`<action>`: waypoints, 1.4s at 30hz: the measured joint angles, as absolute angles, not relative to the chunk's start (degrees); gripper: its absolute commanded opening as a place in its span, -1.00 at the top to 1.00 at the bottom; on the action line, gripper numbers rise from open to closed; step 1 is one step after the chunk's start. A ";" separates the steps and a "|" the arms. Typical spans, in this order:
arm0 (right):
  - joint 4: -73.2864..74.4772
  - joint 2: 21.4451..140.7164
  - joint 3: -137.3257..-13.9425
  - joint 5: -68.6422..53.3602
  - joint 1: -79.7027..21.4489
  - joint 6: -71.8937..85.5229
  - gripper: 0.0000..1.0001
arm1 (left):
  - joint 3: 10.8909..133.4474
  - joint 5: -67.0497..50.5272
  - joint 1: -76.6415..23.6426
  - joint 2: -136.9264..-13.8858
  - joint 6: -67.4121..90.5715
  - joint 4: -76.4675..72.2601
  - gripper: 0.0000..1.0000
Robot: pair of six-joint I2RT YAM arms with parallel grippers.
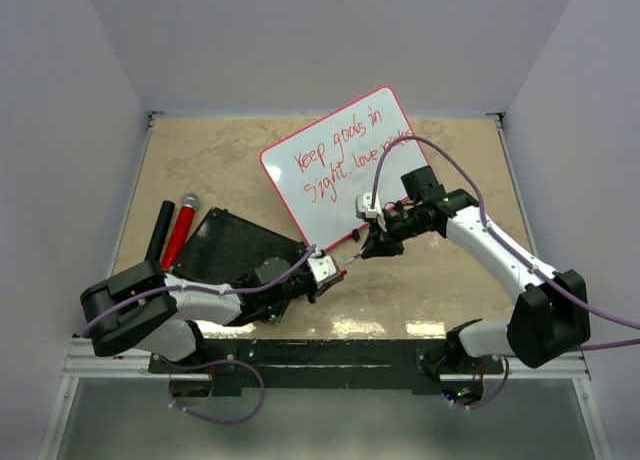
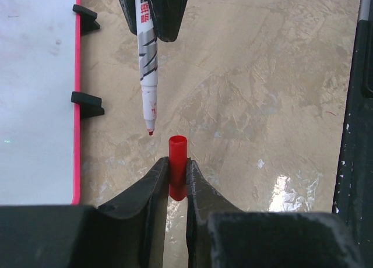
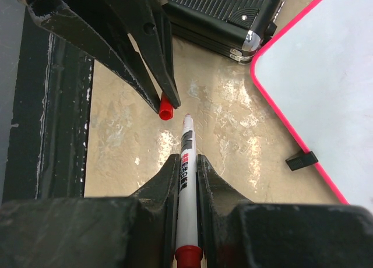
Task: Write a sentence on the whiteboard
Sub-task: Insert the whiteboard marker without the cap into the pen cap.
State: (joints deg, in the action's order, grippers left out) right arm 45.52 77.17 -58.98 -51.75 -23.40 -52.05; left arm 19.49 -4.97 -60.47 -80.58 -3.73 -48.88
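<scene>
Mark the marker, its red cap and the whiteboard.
marker (image 2: 146,64), left wrist view, striped barrel.
red cap (image 2: 177,154), left wrist view, its open upper end.
whiteboard (image 1: 320,212), top external view, bare white lower face.

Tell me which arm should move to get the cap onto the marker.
Probably the right. The right gripper holds the marker, tip just short of the open mouth of the red cap, slightly off line. The left gripper, clamping that cap, can simply hold steady.

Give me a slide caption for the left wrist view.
Left claw pinches the red cap while the right claw holds the uncapped marker, tip just short of it, beside the whiteboard.
</scene>
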 measured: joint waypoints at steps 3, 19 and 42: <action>45.30 77.17 -58.98 -51.53 -23.59 -51.77 1.00 | 19.49 -4.97 -60.45 -80.73 -3.66 -48.80 1.00; 45.56 74.28 -58.83 -51.51 -23.62 -51.77 1.00 | 19.49 -4.64 -59.66 -81.65 -1.15 -47.48 1.00; 47.29 77.47 -58.83 -51.92 -24.62 -53.45 1.00 | 19.92 -4.71 -59.27 -80.95 2.42 -47.00 1.00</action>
State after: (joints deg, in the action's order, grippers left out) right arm 47.29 77.47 -58.83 -51.92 -24.62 -53.45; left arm 19.92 -4.71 -59.27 -80.95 2.42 -47.00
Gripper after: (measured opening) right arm 0.139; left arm 0.197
